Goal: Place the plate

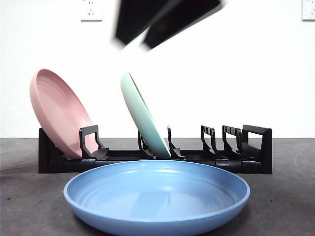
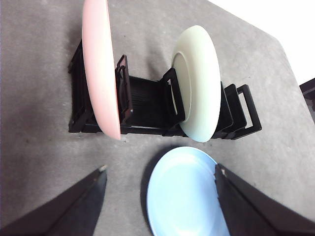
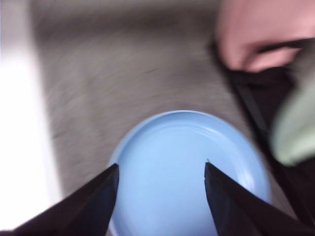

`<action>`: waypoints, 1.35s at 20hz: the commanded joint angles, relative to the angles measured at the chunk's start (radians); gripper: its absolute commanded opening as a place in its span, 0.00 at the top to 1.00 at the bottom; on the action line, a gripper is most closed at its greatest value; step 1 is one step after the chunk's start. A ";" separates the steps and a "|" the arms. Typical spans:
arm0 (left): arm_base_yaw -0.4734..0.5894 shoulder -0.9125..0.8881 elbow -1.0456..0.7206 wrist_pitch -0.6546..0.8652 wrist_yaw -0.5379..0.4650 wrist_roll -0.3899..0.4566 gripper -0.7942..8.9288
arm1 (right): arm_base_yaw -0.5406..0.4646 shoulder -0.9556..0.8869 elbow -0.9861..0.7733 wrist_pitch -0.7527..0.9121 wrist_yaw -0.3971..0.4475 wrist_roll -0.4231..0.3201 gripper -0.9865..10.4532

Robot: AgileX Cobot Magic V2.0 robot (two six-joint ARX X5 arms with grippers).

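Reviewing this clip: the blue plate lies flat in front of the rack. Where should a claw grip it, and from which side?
Probably at the rim. The blue plate lies flat on the table, so only its raised, flared edge gives the jaws something to close over. Come from above, on the side away from the rack; the open right claw, above the plate, seems best placed.

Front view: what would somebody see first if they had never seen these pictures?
The big blue plate lying flat on the table, closest to the camera. Behind it a pink plate and a green plate lean in a black rack. A blurred dark gripper hangs above them.
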 commanded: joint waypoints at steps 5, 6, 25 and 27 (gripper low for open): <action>-0.004 0.116 0.067 0.040 -0.074 -0.034 0.57 | -0.208 -0.212 0.002 -0.272 0.008 0.367 0.67; -0.013 0.153 0.098 0.035 -0.104 -0.027 0.57 | -0.223 -0.238 0.002 -0.299 0.008 0.387 0.67; -0.249 0.947 0.720 -0.223 -0.659 0.133 0.57 | -0.240 -0.354 0.002 -0.358 0.062 0.454 0.67; -0.249 0.965 0.720 -0.223 -0.659 0.132 0.57 | -0.240 -0.354 0.002 -0.361 0.070 0.454 0.67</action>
